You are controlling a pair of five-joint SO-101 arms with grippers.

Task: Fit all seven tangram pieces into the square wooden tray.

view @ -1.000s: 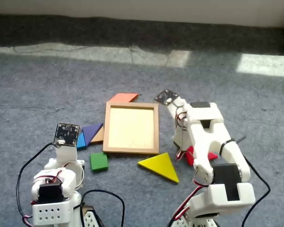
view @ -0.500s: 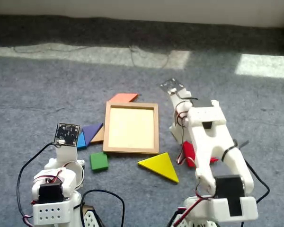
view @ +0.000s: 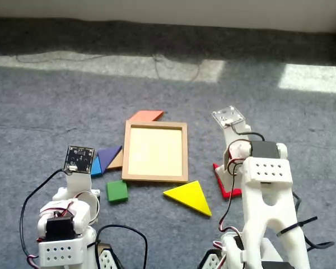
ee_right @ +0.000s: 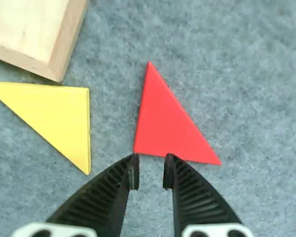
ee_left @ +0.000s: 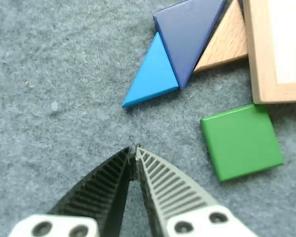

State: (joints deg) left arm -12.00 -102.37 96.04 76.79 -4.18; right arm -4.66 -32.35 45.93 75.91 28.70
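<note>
Red triangle [ee_right: 170, 126]: it lies flat on the grey carpet [view: 56, 106] at about 4 o'clock from the tray [view: 155, 178], apart from the rim.
Right gripper [ee_right: 150, 170]: your jaws stand a little apart and grip nothing. The tips are just beside the triangle's nearest edge, by one corner.
Left gripper [ee_left: 134, 153]: the jaws are pressed together on nothing, above bare carpet near the light blue triangle [ee_left: 150, 74] and the green square [ee_left: 240, 140].
Handling: judge the piece thin, stiff and light. Its painted faces are probably smooth enough to slip, but it is unlikely to bend or chip.
Where to hold: it lies flush, so you likely need to straddle a narrow corner. Put one jaw on each slanting edge and press into the soft pile to get below the rim. Squeeze low, or it may squirt out sideways.
Yellow triangle [view: 190, 196]: it is at 5 o'clock from the tray, near the red one but not touching it.
Other pieces: the green square is at 7 o'clock. The blue pair and a plain wood piece [view: 117, 161] are at 9 o'clock. An orange piece [view: 146, 116] is at 12 o'clock, against the rim.
Tray: all seven pieces lie outside it.
</note>
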